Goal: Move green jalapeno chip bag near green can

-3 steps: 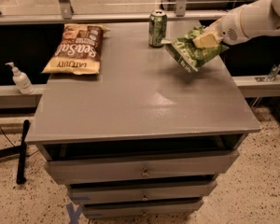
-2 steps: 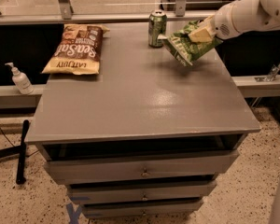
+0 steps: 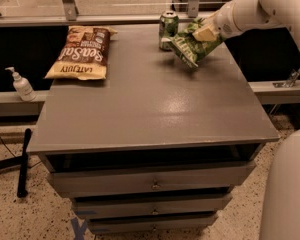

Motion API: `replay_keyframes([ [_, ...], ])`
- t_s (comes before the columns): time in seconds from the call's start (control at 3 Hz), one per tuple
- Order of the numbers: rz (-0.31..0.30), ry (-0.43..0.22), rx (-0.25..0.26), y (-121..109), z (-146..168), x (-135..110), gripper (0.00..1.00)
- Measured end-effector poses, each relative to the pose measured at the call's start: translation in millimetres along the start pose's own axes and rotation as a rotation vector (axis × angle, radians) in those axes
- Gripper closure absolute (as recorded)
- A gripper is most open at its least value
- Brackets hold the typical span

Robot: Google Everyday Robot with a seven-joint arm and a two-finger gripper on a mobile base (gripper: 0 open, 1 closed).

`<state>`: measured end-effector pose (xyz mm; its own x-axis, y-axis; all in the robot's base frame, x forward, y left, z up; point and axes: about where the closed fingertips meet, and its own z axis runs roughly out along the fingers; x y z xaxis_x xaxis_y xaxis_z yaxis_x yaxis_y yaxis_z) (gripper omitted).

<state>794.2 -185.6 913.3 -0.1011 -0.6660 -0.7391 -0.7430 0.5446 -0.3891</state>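
Note:
The green jalapeno chip bag (image 3: pixel 191 48) hangs in my gripper (image 3: pixel 205 33) just above the grey tabletop (image 3: pixel 150 104), at the far right of it. The gripper is shut on the bag's upper edge. The white arm reaches in from the upper right. The green can (image 3: pixel 168 30) stands upright at the table's far edge, right next to the bag's left side; whether they touch I cannot tell.
A larger brown-and-yellow chip bag (image 3: pixel 81 52) lies flat at the far left of the table. A white pump bottle (image 3: pixel 21 84) stands on a ledge left of the table. Drawers (image 3: pixel 152 184) are below the tabletop. A white robot part (image 3: pixel 290 194) fills the lower right.
My gripper has carried the green chip bag leftward and toward the table's far edge, closer to the green can. The can and the brown bag have not moved.

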Motion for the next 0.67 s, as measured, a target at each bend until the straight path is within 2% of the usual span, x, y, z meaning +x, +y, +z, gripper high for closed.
replay_keyframes([
  [0.33, -0.037, 0.022, -0.002, -1.7, 12.7, 0.6, 0.83],
  [0.67, -0.056, 0.041, -0.004, -2.3, 18.4, 4.9, 0.59],
])
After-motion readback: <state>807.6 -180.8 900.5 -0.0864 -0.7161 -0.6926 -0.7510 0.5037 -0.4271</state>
